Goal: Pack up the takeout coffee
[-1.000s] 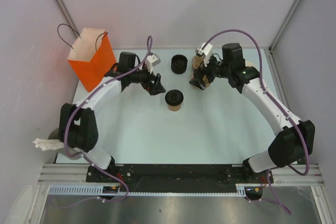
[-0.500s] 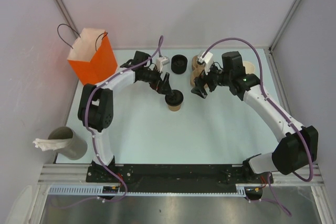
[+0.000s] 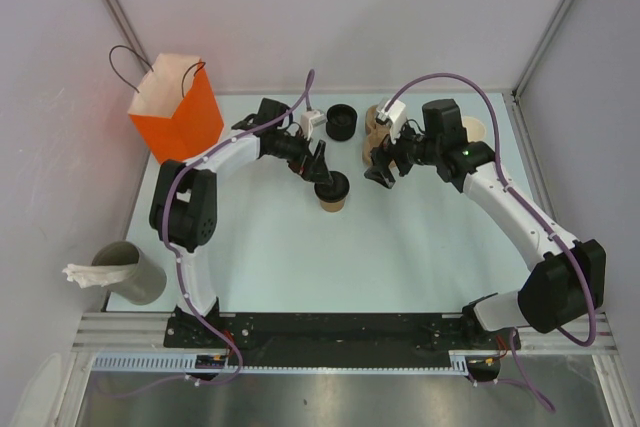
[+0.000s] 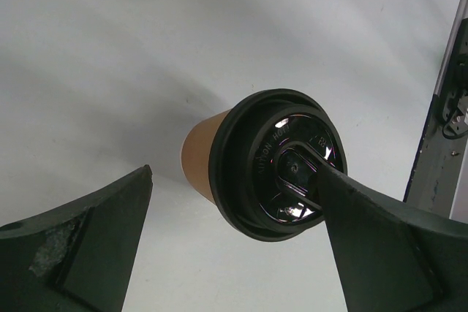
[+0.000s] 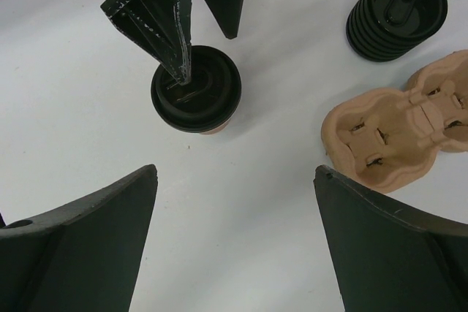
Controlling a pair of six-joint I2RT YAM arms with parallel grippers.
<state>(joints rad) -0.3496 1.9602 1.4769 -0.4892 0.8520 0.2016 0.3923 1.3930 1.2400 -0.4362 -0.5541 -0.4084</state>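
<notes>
"So, where is the cup (image 3: pixel 332 194)?"

"Upright on the table (image 3: pixel 300 257), about mid-width and toward the far side, its black lid (image 4: pixel 281 166) pressed on. 1 stack of spare lids (image 3: pixel 341 121) stands just beyond it, apart from it."

"And the left gripper (image 3: pixel 320 169)?"

"Right at the cup, fingers spread wide. In its wrist view 1 finger stands off to the side of the tan wall, clear of it, and the other finger's tip lies across the lid's top. The right wrist view shows that same tip coming down onto the lid. Whether it truly touches, I cannot tell. Nothing is clamped."

"The right gripper (image 3: pixel 372 171)?"

"Also spread wide and holding nothing. It hangs above bare table just right of the cup, tilted toward it, so its camera looks down on the lid, the left fingers (image 5: pixel 174 27) and the lid stack."

"Anything else near?"

"A moulded brown carrier (image 5: pixel 398 137) lies flat beside the lid stack, partly under the right arm in the top view. An orange paper bag (image 3: pixel 180 117) stands open at the far left corner, well apart from the cup, its 2 cord handles up."
</notes>
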